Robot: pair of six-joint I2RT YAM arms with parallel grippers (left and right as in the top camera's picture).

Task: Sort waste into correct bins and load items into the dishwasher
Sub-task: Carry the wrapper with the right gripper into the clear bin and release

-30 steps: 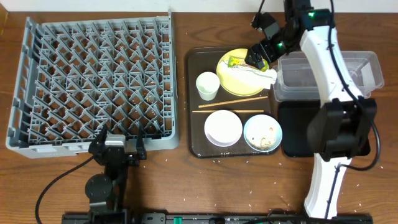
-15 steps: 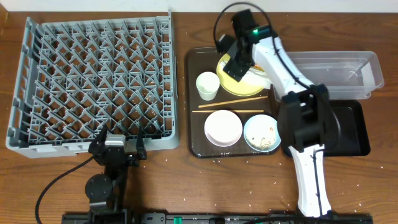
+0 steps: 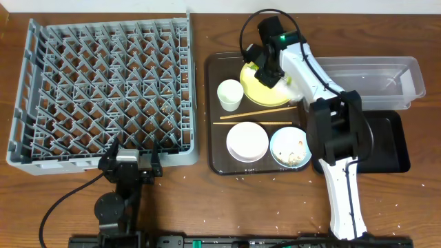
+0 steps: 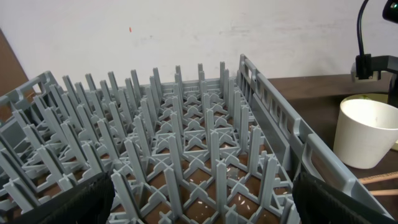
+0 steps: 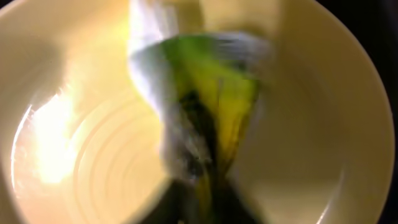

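Over the yellow plate on the brown serving tray, my right gripper is shut on the green-and-yellow snack wrapper. In the right wrist view the pinched wrapper stands up from the plate, with white paper against it. The view is blurred. The white cup, two chopsticks, white bowl and light-blue bowl with rice lie on the same tray. My left gripper rests open at the front edge of the grey dish rack, nothing between its fingers.
The clear tub and the black tray sit to the right of the brown serving tray. Rice grains lie scattered on the table under the rack and around it. The cup shows beside the rack in the left wrist view.
My right arm came down to the yellow plate, and its gripper went from open to shut on the wrapper. The left arm has not moved.
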